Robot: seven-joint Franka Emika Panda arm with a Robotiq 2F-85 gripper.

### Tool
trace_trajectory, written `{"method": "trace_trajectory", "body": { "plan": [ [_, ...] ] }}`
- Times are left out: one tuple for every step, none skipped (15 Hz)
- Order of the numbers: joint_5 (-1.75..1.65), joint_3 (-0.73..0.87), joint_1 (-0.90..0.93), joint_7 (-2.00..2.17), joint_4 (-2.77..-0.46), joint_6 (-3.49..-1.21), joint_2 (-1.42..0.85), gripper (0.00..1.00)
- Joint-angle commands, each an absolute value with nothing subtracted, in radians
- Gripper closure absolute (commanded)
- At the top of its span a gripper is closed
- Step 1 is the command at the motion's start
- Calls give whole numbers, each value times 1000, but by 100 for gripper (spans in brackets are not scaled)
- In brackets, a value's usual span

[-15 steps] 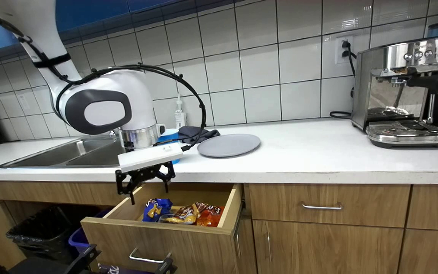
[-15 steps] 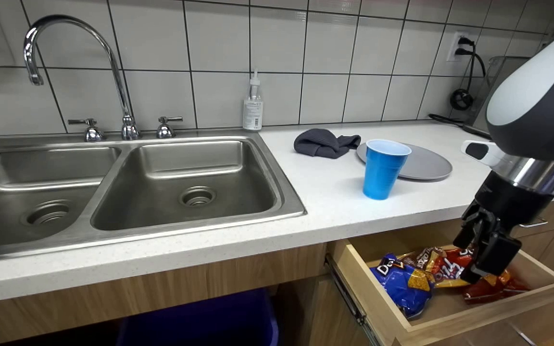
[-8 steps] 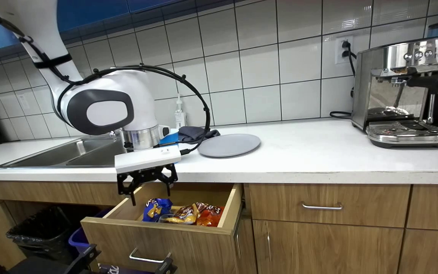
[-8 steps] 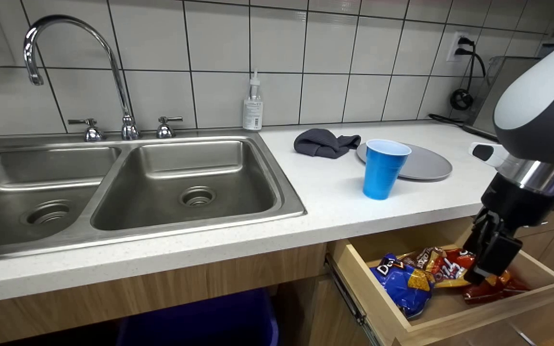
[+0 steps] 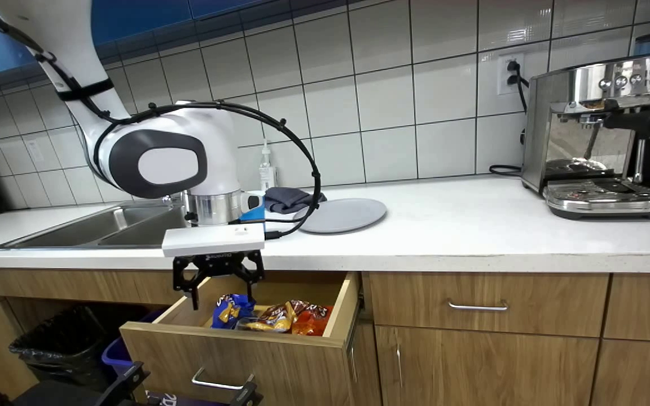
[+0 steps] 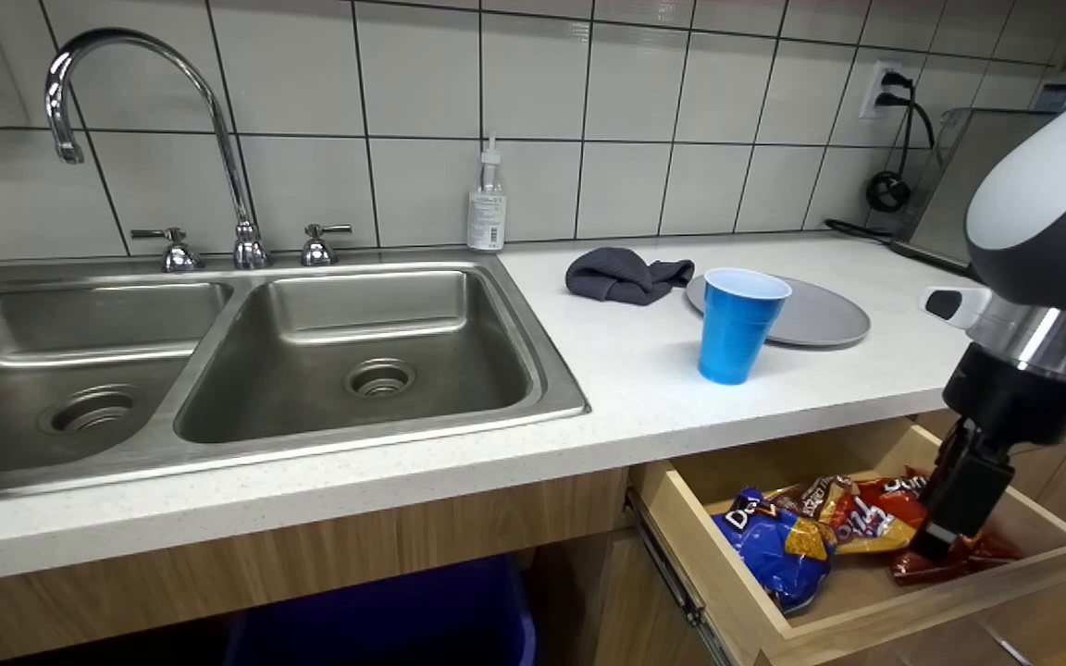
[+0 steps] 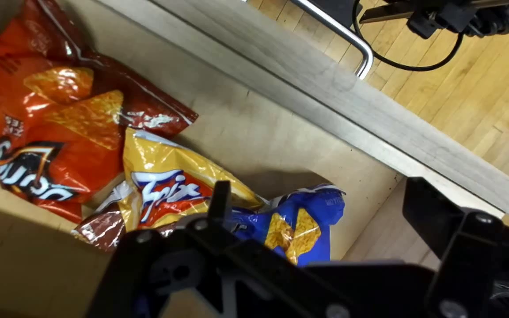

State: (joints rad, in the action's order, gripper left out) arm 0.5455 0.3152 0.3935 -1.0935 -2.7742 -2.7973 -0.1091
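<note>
My gripper (image 5: 223, 299) is open and empty above the open wooden drawer (image 5: 235, 355), fingers pointing down. It also shows in an exterior view (image 6: 938, 541) and in the wrist view (image 7: 320, 194). The drawer holds a blue chip bag (image 7: 303, 229), a yellow and red chip bag (image 7: 170, 194) and a red-orange Doritos bag (image 7: 60, 119). In the wrist view the blue bag lies between the spread fingers, nearer the left one, which covers part of it. In an exterior view the blue bag (image 6: 778, 555) lies at the drawer's left side. No contact with a bag is evident.
On the white counter (image 6: 607, 370) stand a blue cup (image 6: 741, 324), a grey plate (image 5: 342, 215), a dark cloth (image 6: 625, 276) and a soap bottle (image 6: 487, 203). A sink (image 6: 366, 361) and coffee machine (image 5: 601, 141) flank them. A bin (image 5: 77, 338) stands below.
The gripper has levelled out and come slightly lower over the drawer. In an exterior view the arm has shifted rightward. The bags and the drawer have not moved.
</note>
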Motion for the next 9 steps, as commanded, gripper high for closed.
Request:
{"method": "trace_trajectory", "body": {
  "plan": [
    [461, 360, 424, -983, -2774, -2721, -82, 0],
    [435, 369, 431, -955, -2774, -2716, -82, 0],
    [405, 378, 437, -925, -2774, -2707, -81, 0],
    [366, 387, 446, -889, -2774, -2697, -85, 0],
    [334, 396, 454, -859, -2774, -2679, -83, 0],
    [293, 405, 463, -821, -2774, -2658, -81, 0],
    [205, 232, 278, -752, -2774, -2641, -66, 0],
    [162, 219, 266, -716, -2773, -2611, -55, 0],
    [122, 183, 233, -676, -2773, -2581, -43, 0]
  ]
}}
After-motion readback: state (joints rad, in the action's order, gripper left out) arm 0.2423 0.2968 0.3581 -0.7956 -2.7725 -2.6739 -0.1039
